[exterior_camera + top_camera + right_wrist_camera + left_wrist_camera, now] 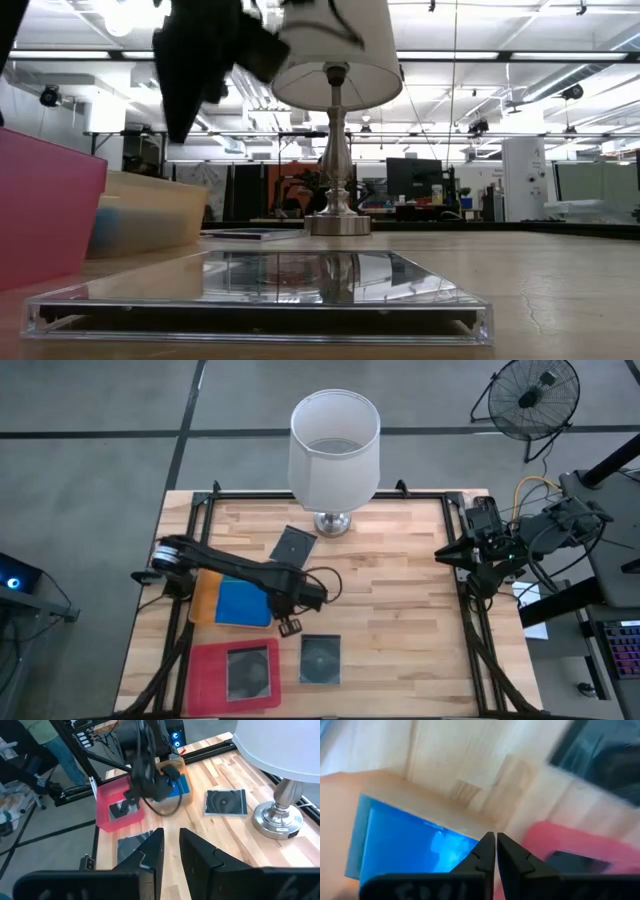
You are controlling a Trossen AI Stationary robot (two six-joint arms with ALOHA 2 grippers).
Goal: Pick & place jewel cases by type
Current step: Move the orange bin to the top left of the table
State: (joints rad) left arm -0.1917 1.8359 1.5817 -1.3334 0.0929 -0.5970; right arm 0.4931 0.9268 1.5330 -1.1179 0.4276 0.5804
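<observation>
The wooden table [400, 600] carries a lamp [334, 450], orange tray [206, 598], pink tray [205, 678] and two loose dark jewel cases [320, 658].

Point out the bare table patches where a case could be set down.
Free: the broad wood between the lamp base, the loose dark case and the right end effector. Crowded: the orange tray, pink tray and left end effector.

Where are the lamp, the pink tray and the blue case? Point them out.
lamp [334, 435], high view, top of its white shade.
pink tray [207, 678], high view, bare left part of its floor.
blue case [244, 603], high view, middle of its lid.
</observation>
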